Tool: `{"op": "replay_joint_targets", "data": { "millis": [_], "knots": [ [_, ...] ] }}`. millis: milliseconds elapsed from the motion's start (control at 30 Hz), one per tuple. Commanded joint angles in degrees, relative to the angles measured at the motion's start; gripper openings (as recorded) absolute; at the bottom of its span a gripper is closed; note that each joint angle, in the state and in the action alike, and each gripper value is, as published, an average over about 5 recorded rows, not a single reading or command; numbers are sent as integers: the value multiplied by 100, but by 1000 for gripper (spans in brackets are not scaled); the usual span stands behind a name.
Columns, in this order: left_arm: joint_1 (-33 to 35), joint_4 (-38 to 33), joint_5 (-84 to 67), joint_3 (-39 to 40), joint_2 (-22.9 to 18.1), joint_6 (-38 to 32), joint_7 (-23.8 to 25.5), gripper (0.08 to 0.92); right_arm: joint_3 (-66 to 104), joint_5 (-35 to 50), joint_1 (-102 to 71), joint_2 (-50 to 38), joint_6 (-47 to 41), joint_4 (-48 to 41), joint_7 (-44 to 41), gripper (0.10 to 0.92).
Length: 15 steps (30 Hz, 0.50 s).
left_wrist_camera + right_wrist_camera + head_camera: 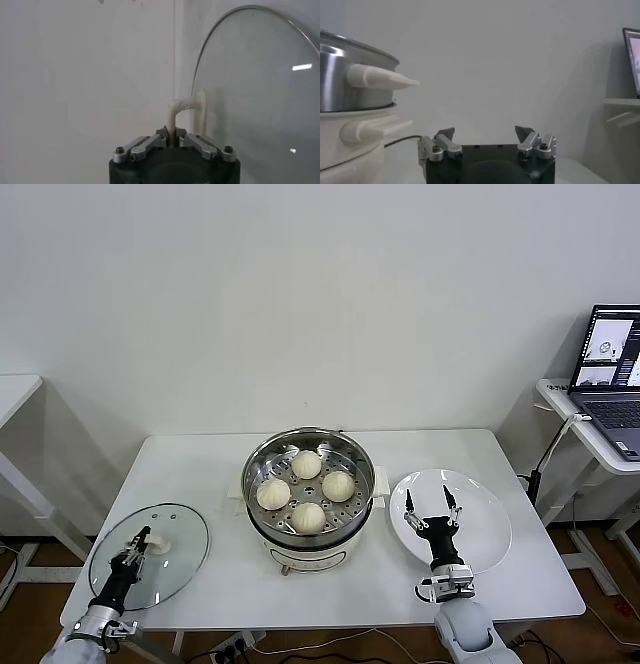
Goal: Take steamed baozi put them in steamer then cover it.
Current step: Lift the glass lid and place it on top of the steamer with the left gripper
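Observation:
Four cream-white baozi (307,464) lie inside the shiny steamer (357,454) on its white base at the table's middle. The clear glass cover (180,569) lies flat on the table at the front left. My left gripper (143,536) is shut on the cover's white handle (158,540); in the left wrist view the handle (176,111) runs between the closed fingers of the gripper (171,135) with the glass (260,90) beside it. My right gripper (432,509) is open and empty above the white plate (485,534). The right wrist view shows the gripper (484,134) and the steamer's side (345,85).
A laptop (610,374) stands on a side table at the far right. Another white table edge (15,394) shows at the far left. A power cord (402,141) runs from the steamer base across the table.

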Motion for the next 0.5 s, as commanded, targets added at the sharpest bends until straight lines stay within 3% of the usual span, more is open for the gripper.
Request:
{"op": "replay_joint_targets", "data": {
  "millis": [33,267,500],
  "knots": [
    [450,-2300,-1045,-328,167,664,446,189,11,-25,-17,14,9,39,1,823],
    [455,-4148,-1527,-145,247,1777,1044,189,26,-53,-60,67,9,107,1,823],
    [129,-5375,-1520,1693,52,3066,1681,189,84,-83,-94,97,-23,157,9,823]
  ]
}}
